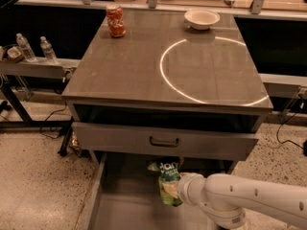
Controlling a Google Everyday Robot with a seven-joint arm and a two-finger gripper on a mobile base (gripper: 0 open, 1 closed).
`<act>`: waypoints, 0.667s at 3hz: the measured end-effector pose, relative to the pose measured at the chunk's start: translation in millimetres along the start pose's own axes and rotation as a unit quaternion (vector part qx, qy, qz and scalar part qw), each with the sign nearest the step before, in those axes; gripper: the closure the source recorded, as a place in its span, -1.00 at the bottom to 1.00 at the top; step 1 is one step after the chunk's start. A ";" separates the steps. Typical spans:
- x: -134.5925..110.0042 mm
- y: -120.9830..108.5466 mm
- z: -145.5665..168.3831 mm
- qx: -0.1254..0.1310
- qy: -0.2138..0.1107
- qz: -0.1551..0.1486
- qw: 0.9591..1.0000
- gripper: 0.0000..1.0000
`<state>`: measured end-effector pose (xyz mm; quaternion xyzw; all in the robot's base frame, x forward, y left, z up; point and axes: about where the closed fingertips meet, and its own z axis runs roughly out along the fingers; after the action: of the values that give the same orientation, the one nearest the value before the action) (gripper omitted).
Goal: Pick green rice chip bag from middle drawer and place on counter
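Hand (pixel 179 191) tight around green rice chip bag (pixel 168 180) over middle drawer (pixel 123 209), grey drawer front (pixel 120 138) just above.

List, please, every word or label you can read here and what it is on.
Nothing reads clearly.
Green rice chip bag, at the gripper over the middle drawer: white lettering, too blurred.
Red soda can: white marking, too blurred.
Water bottles: labels too small.

You're looking at a robotics test lab: speckled floor (pixel 33 176), loose cables (pixel 48 121), a counter (pixel 120 66) marked with a white ring (pixel 161 68), and water bottles (pixel 25 47) at 9 o'clock. The white arm's gripper (pixel 176 193) sits at 6 o'clock, over the middle drawer (pixel 127 210).
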<state>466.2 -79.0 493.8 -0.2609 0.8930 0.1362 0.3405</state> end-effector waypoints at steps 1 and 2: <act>8.3 26.3 -42.4 -0.054 0.060 -0.057 0.995 1.00; 75.6 30.0 -69.9 -0.066 0.144 -0.071 0.985 1.00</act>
<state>364.1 -111.8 495.4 -0.3627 0.9009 0.1316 0.1990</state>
